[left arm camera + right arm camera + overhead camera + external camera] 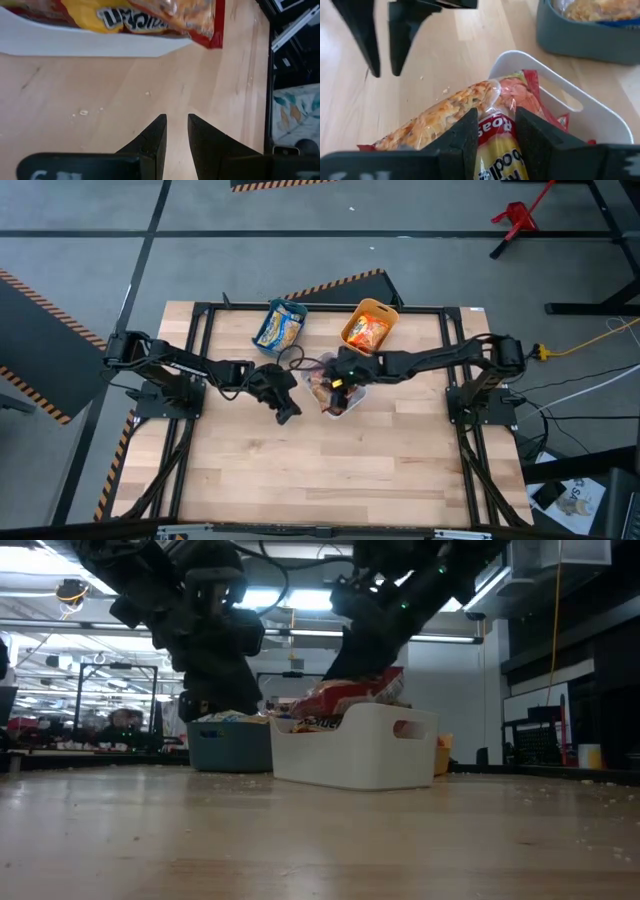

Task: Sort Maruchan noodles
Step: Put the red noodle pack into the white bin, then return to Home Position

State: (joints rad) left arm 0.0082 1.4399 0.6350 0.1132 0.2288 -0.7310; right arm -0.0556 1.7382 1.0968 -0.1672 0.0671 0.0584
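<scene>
Bare wood table [320, 840] nearest the low camera, dusted with crumbs; no loose packets on it. Behind it, white bin [355, 745] at table centre, dark red Maruchan noodles [345, 700] heaped above its rim. Teal bin [280, 326] further back holds blue packets [282, 330]; orange bin [370, 328] beside it holds orange packets [369, 332].

Right gripper [496, 131] sits directly over the white bin, fingers a narrow gap apart and astride the top red packet; whether they pinch it or have let go, cannot tell. Left gripper [176, 136] hangs over bare wood just beside the white bin, fingers slightly apart, holding nothing.

Judgement: sorting looks nearly finished. Each colour sits in its own bin, none visible outside. What remains is probably settling this last red packet and pulling the arms clear.
</scene>
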